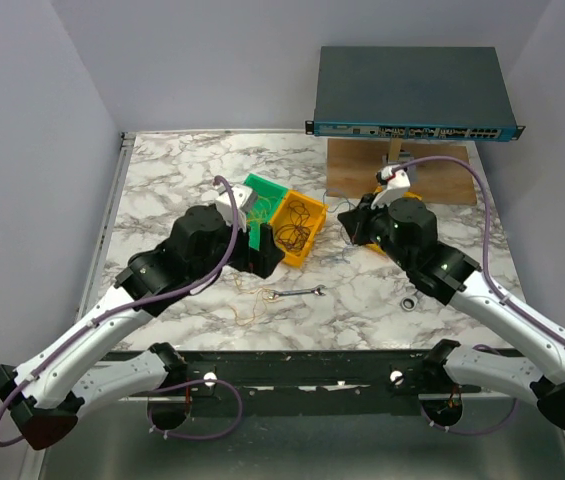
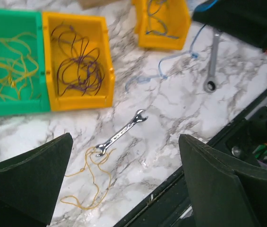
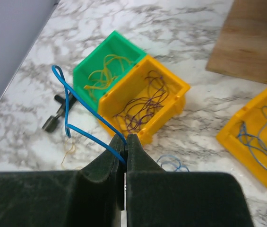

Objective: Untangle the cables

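Two-arm rig sorting fine wires on a marbled counter (image 2: 171, 123).

The right end effector (image 3: 126, 142) is pressed together on one blue wire (image 3: 56, 71), pinching it partway along. Part of that wire rises free toward the upper left of the right wrist view in a springy open loop. The left end effector (image 2: 124, 139) is spread wide and holds nothing.

Below it, at lower centre of the left wrist view, a yellow-orange wire (image 2: 76, 204) lies in loose curls. One of its loops lies at the jaw of a small silver wrench (image 2: 121, 133). The held blue wire's tail hangs down right of centre, near a ring wrench (image 2: 212, 56).

Sorted wires fill three rigid plastic bins:
- a green bin (image 2: 10, 108) holds yellow wires
- a yellow bin (image 2: 79, 101) holds dark wires (image 2: 79, 66)
- a further yellow bin (image 2: 164, 42) holds blue ones

The wires are hair-fine, smooth-coated and kinked. They are judged nearly weightless, limp yet slightly springy, and prone to slip from flat pads or snag on neighbouring loops. The best hold is probably near a free end or on a raised loop, so that the length can trail clear.
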